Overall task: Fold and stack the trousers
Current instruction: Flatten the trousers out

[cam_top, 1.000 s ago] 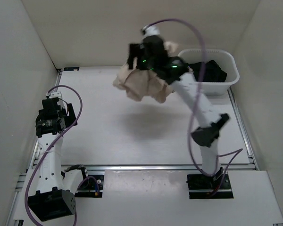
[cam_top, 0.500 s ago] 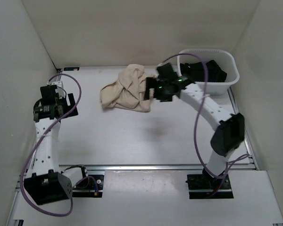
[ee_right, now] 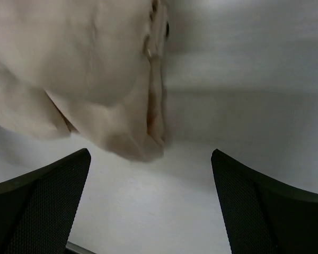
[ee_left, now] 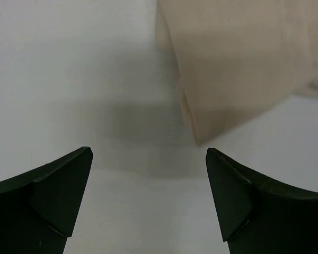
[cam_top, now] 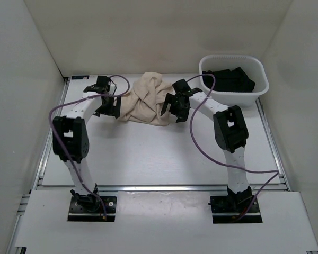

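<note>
The trousers [cam_top: 143, 100] lay bunched toward the twelve o'clock side of the table [cam_top: 148, 153], the left gripper [cam_top: 112, 107] at their nine and the right gripper [cam_top: 168, 108] at their three, both spread wide and empty; a pinch there risked catching several layers, lifting a knot.

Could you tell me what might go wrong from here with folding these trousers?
The trousers lie in a crumpled heap, so the open right gripper might pinch several layers and lift a bundle. The open left gripper has mostly bare table between its jaws; closing now could miss the cloth.
</note>
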Controlling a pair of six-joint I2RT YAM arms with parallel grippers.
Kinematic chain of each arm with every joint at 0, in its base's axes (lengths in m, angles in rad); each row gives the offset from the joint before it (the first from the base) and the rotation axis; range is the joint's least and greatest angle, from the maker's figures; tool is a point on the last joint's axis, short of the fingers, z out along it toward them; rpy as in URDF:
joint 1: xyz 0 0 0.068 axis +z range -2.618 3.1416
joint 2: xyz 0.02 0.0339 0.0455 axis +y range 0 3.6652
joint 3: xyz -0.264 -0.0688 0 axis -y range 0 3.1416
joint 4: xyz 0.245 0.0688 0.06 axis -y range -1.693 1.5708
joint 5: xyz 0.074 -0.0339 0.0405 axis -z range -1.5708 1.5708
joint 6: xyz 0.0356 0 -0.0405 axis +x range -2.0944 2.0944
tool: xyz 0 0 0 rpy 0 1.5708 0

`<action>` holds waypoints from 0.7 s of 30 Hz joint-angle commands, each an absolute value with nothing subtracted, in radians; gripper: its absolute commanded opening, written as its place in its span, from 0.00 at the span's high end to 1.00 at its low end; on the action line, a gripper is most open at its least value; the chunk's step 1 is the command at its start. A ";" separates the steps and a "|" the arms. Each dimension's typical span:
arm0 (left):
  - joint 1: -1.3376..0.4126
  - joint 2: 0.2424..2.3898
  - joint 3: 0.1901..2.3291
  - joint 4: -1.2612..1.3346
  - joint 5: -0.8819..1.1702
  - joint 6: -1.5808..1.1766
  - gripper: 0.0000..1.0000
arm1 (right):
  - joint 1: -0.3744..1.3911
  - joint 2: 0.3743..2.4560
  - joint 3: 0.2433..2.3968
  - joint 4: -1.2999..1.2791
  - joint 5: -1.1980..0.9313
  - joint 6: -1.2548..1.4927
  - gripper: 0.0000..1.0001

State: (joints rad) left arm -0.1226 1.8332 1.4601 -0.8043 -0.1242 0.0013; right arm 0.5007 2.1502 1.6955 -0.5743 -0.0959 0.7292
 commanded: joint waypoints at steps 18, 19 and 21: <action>-0.042 1.851 1.638 -0.862 0.135 0.000 0.86 | 0.450 1.955 1.472 -0.500 -0.162 0.845 1.00; -0.016 1.812 1.626 -0.897 0.126 0.000 0.86 | 0.421 1.889 1.416 -0.500 -0.131 0.845 1.00; 0.060 1.686 1.605 -0.929 0.117 0.000 0.86 | 0.385 1.687 1.264 -0.512 -0.080 0.835 1.00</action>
State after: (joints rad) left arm -0.0589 1.9411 1.6123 -0.8612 0.1070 -0.0002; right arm 0.4549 1.9846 1.3876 -0.4797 -0.1806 0.8562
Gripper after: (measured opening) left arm 0.149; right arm 0.007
